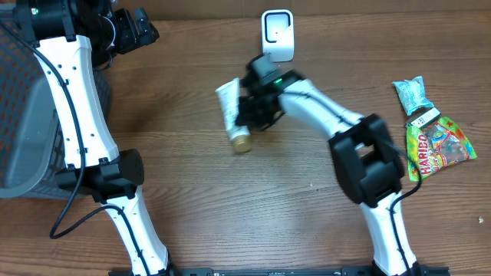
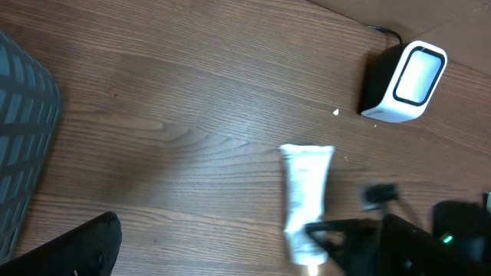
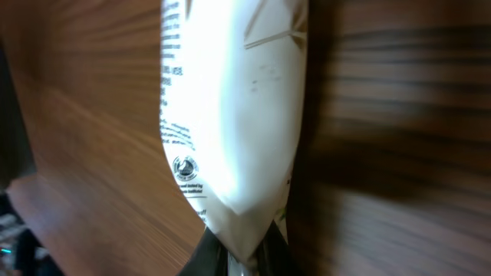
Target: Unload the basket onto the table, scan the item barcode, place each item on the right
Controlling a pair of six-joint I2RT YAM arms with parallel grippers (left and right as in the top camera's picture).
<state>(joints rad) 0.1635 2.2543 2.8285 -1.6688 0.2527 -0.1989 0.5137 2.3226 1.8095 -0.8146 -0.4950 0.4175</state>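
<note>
The item is a white tube (image 1: pixel 229 106) with a gold cap, lying aslant on the wooden table just below the white barcode scanner (image 1: pixel 277 34). My right gripper (image 1: pixel 250 115) is shut on the tube near its cap end. In the right wrist view the tube (image 3: pixel 230 115) fills the middle, pinched between the dark fingers (image 3: pixel 211 253) at the bottom edge. The left wrist view shows the tube (image 2: pixel 307 192) and the scanner (image 2: pixel 404 83) from above. My left gripper (image 1: pixel 138 31) hangs open at the far left back, holding nothing.
A grey mesh basket (image 1: pixel 23 115) stands at the left edge. A Haribo bag (image 1: pixel 439 146) and a teal packet (image 1: pixel 413 94) lie at the right. The scanner's black cable runs off behind it.
</note>
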